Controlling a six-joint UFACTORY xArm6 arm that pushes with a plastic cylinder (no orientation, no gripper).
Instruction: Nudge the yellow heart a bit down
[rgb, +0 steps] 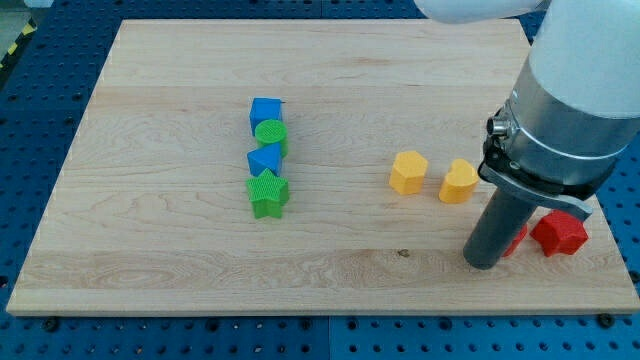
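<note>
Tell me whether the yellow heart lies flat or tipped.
Flat: the yellow heart shows its level top face, resting on the board. My tip sits below-right, apart.

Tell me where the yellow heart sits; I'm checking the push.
The yellow heart sits right of centre, beside the yellow hexagon, up-left of my tip.

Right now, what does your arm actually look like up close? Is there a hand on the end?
No hand. My arm is a fat cylinder, white at the top, then pale grey, with a dark band lower down. Beneath it sits a black bracket with a small silver bolt, and from that a straight dark grey rod runs down to my tip. No cables or markings show.
</note>
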